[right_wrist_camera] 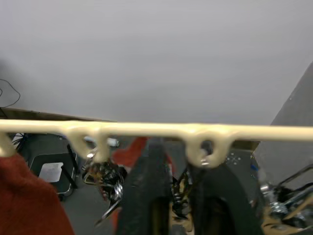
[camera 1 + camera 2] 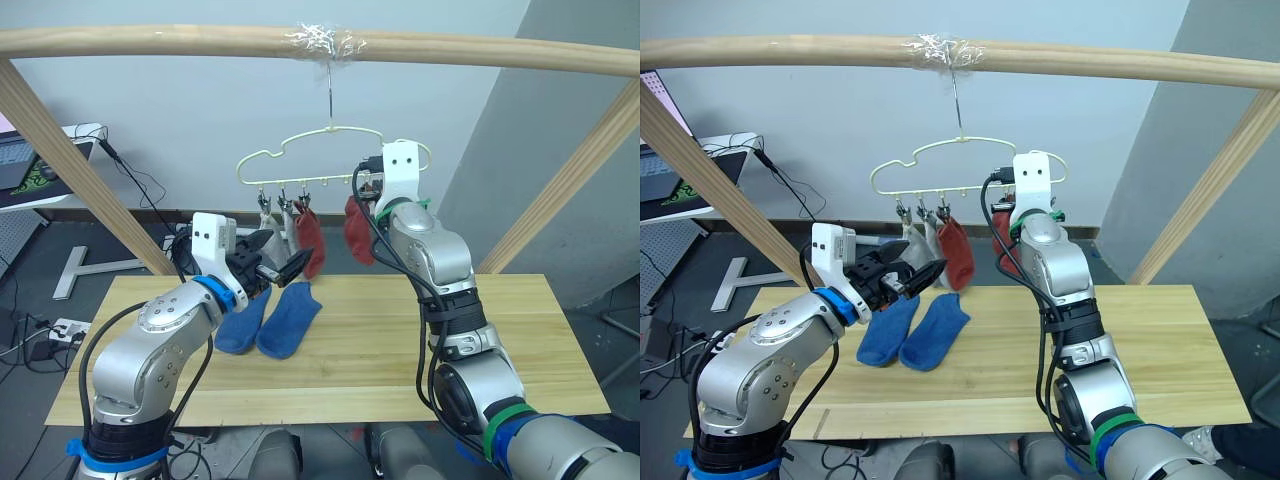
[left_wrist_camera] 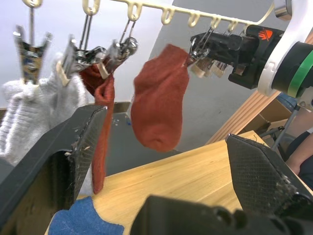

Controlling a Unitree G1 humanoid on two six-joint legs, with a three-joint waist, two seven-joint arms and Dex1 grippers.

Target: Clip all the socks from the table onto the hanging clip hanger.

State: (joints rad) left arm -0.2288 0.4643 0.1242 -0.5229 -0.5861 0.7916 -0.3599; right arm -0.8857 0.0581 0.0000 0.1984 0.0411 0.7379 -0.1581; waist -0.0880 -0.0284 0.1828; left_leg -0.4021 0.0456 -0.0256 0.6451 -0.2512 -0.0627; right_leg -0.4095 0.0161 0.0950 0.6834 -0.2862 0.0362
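I see the worktop (image 2: 400, 340) under the clip hanger (image 2: 330, 150), with two blue socks (image 2: 270, 318) lying flat below its clips. Two grey socks (image 2: 918, 238) and two rust-red socks (image 3: 159, 112) hang clipped. The left gripper (image 2: 278, 262) hovers below the hanger, jaws apart. The right gripper (image 1: 183, 196) is at the hanger's bar, its jaws nearly together around a clip.
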